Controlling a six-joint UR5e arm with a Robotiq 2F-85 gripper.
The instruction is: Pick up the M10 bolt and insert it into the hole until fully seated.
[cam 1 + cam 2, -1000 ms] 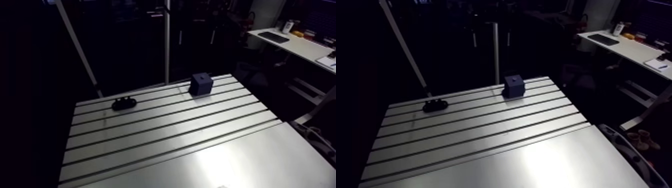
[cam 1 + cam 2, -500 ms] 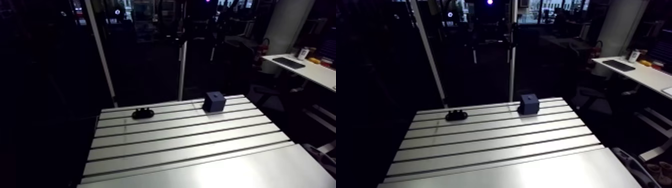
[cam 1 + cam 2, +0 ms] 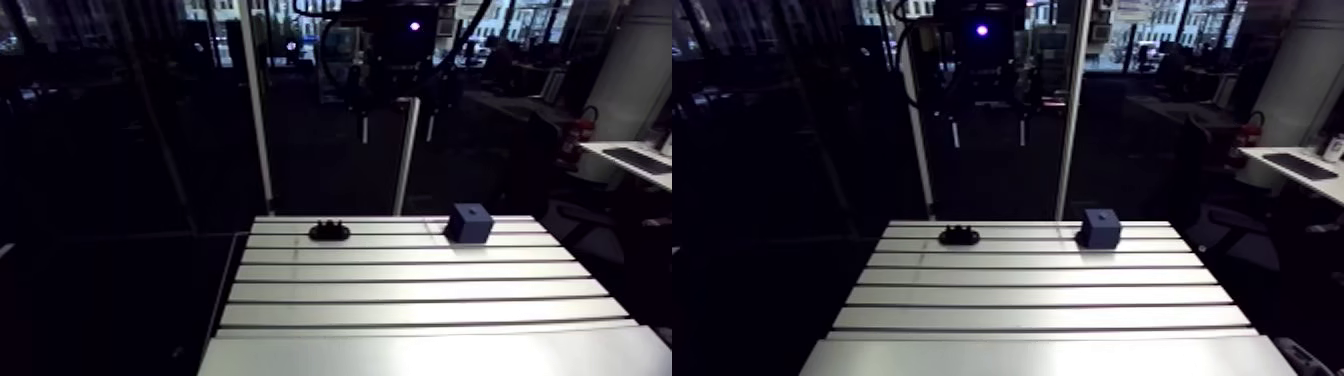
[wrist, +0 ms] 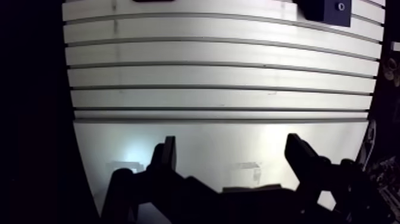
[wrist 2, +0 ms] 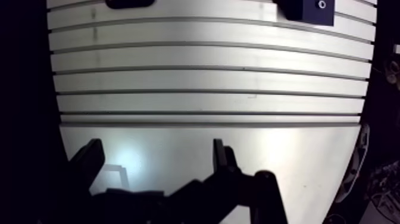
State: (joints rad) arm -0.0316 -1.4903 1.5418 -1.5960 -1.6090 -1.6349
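Gripper (image 4: 231, 143) hangs empty, its 2 fingers spread, above the near side of the table (image 4: 208, 89); the M10 bolt presumably sits in the black holder (image 3: 330, 231) at the far edge; a misjudged reach could topple it.

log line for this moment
hand: open, empty, over table near edge | black piece: far side, not gripped | blue block: far side, hole on top
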